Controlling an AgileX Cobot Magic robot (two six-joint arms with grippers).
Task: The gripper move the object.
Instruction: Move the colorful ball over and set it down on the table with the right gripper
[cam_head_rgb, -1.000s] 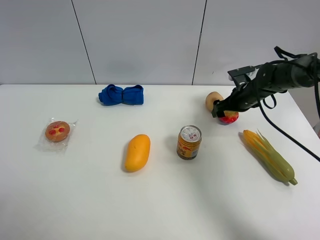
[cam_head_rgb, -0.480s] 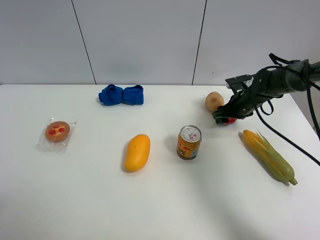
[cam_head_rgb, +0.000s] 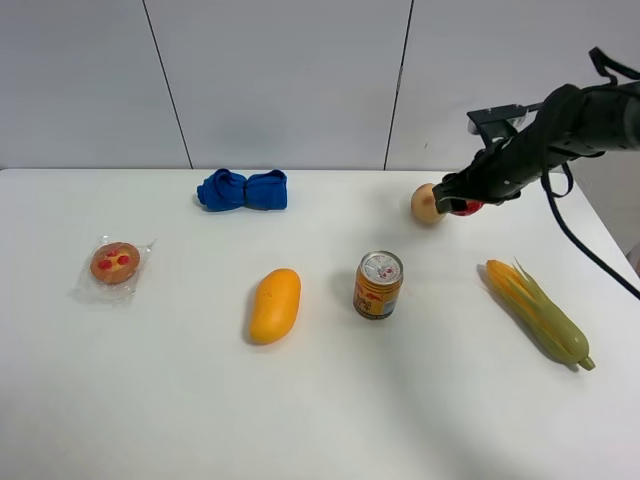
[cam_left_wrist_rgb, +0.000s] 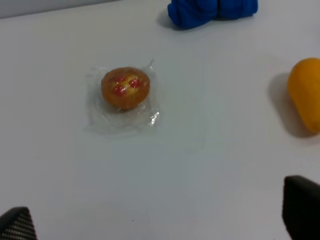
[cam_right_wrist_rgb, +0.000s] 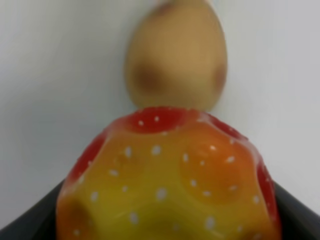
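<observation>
My right gripper (cam_head_rgb: 462, 203) is shut on the red toy fruit with a yellow dimpled top (cam_head_rgb: 467, 208) and holds it lifted above the table at the back right, next to the tan-peach round fruit (cam_head_rgb: 425, 203). In the right wrist view the red and yellow fruit (cam_right_wrist_rgb: 167, 175) fills the frame between the dark fingers (cam_right_wrist_rgb: 292, 202), with the tan fruit (cam_right_wrist_rgb: 175, 57) beyond it. My left gripper is wide open; only its dark fingertips (cam_left_wrist_rgb: 302, 212) show at the frame corners over bare table.
An orange mango (cam_head_rgb: 274, 305), a drink can (cam_head_rgb: 379, 284) and a corn cob (cam_head_rgb: 537, 312) lie on the white table. A blue cloth (cam_head_rgb: 243, 189) lies at the back. A wrapped pastry (cam_head_rgb: 114, 262) lies at the left, also in the left wrist view (cam_left_wrist_rgb: 125, 89).
My right gripper has closed on the red fruit and lifted it off the table, moving up and back beside the tan fruit. The left arm has not moved.
</observation>
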